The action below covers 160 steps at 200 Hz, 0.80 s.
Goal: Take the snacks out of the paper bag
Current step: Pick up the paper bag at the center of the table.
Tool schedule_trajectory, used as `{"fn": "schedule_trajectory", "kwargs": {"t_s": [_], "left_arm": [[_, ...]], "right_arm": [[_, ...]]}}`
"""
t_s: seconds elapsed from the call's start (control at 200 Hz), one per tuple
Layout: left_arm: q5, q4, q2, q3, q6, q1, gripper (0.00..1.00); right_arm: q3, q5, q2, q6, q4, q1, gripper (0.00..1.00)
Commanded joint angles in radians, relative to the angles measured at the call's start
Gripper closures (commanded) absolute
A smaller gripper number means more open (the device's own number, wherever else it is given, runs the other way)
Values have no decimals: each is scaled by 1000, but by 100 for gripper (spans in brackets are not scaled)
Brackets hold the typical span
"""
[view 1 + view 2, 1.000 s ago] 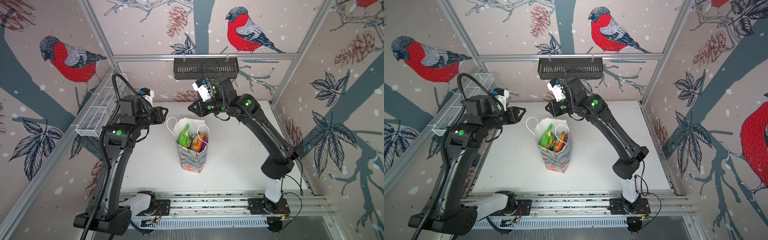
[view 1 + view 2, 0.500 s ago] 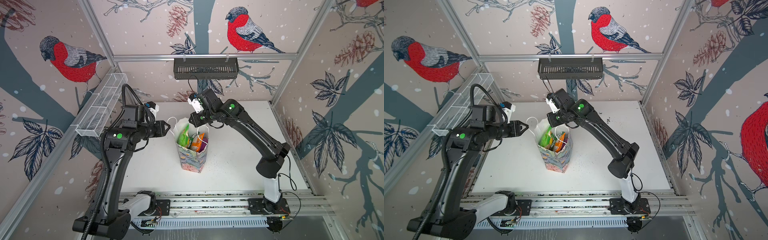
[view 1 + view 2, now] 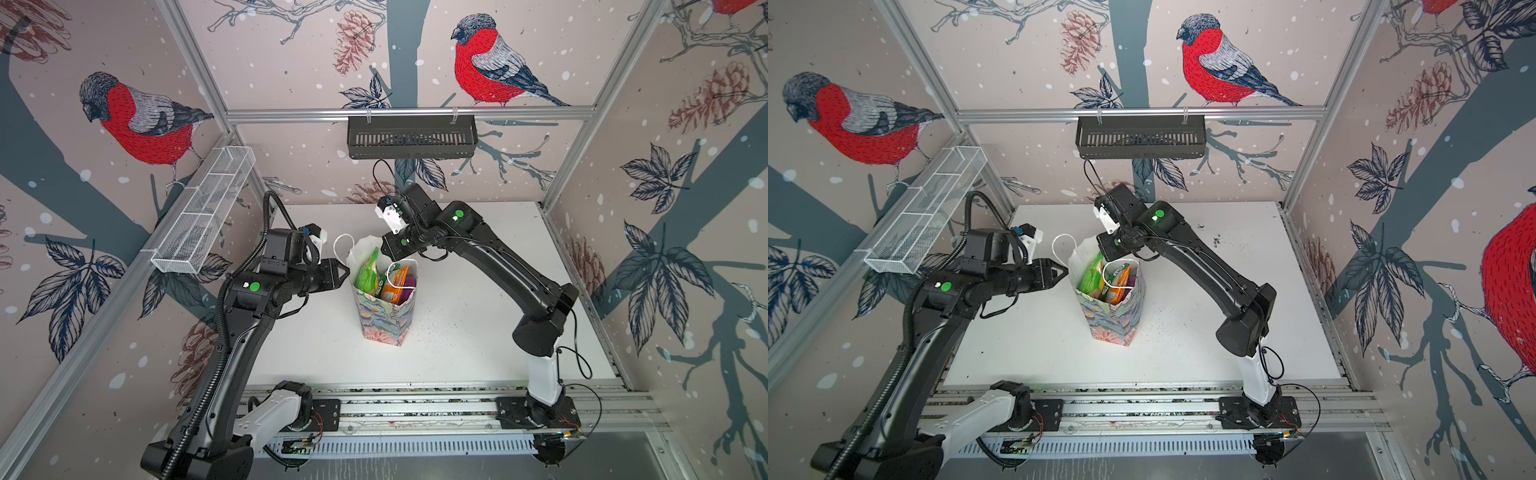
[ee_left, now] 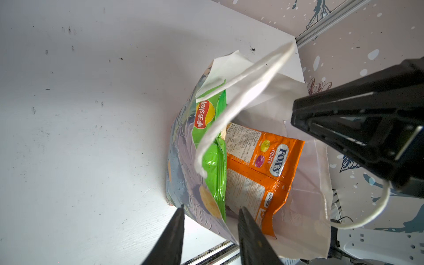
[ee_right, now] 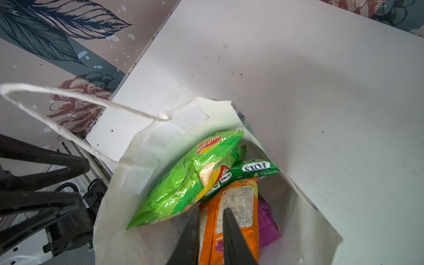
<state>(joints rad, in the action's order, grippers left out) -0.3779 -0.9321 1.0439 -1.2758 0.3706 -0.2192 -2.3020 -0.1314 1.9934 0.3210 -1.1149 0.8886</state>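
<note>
Foil packets [image 5: 183,183] look light, crinkly, slippery; pinch the orange Fox's packet [image 5: 238,202] at its top seam. Right gripper [image 5: 210,212] hangs narrowly parted above it, left gripper [image 4: 212,207] half-open, both seemingly empty.

Glossy foil snacks [image 5: 179,181], matt paper bag [image 3: 386,320]

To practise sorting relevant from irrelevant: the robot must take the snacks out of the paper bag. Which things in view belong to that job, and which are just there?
Job: paper bag, green chip bag, small green packet, orange packet, purple packet.
Just there: white wire basket, black basket.
</note>
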Motion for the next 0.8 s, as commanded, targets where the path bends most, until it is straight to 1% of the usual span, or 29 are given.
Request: {"fn": "schedule_trajectory", "kwargs": {"t_s": [0.0,0.16,0.365,0.435,0.515,0.59,0.675,0.796], "left_arm": [[36,62,2,10,37,-8,60],[62,103,16,33,53,-28,61],[203,83,65,20,49,-106,63],[253,68,82,4,43,-126,66],[294,54,101,-11,38,-152,70],[304,53,119,-19,35,-169,76],[312,63,138,-22,37,-192,80],[324,75,152,-21,44,-211,88]], "right_arm": [[15,21,-20,-24,-70,-7,79],[55,44,-54,-37,-97,-20,79],[94,42,-67,-48,-120,-30,79],[97,42,-62,-52,-133,-34,79],[77,31,-51,-61,-137,-35,78],[30,7,-34,-60,-130,-33,77],[-7,-36,-21,-48,-104,-32,73],[-4,-64,-14,-20,-58,-19,67]]}}
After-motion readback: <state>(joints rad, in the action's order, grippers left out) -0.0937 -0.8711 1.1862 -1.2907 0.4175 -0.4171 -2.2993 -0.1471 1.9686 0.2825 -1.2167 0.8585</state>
